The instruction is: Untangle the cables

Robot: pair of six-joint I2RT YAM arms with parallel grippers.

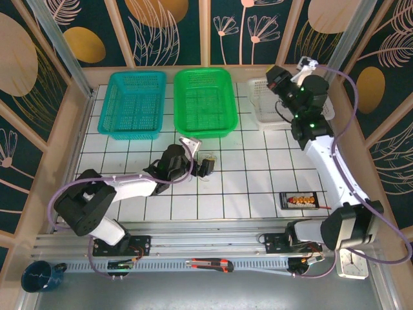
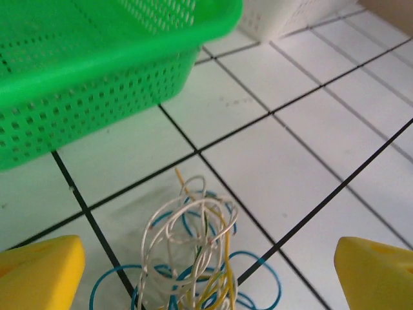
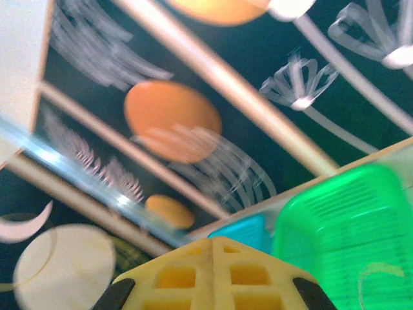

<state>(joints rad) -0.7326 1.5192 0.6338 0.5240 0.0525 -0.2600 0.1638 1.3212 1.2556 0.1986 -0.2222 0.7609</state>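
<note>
The cables (image 2: 193,252) lie as one small tangle of thin white, blue and yellow loops on the white tiled table (image 2: 310,168), and some white loops stand up from it. In the top view the cables (image 1: 210,158) sit just in front of the green basket. My left gripper (image 2: 206,284) is open, with its yellow fingertips (image 2: 39,271) wide apart on either side of the tangle and nothing gripped. It shows from above as the left gripper (image 1: 200,156). My right gripper (image 3: 213,271) is shut and empty, raised over the white basket at the back right (image 1: 284,81).
Three baskets line the far edge: teal (image 1: 134,103), green (image 1: 203,103) and white (image 1: 264,106). The green basket's wall (image 2: 97,77) is close behind the tangle. A black box with red and yellow print (image 1: 300,201) lies at the front right. A blue mug (image 1: 39,276) stands off the table's front left.
</note>
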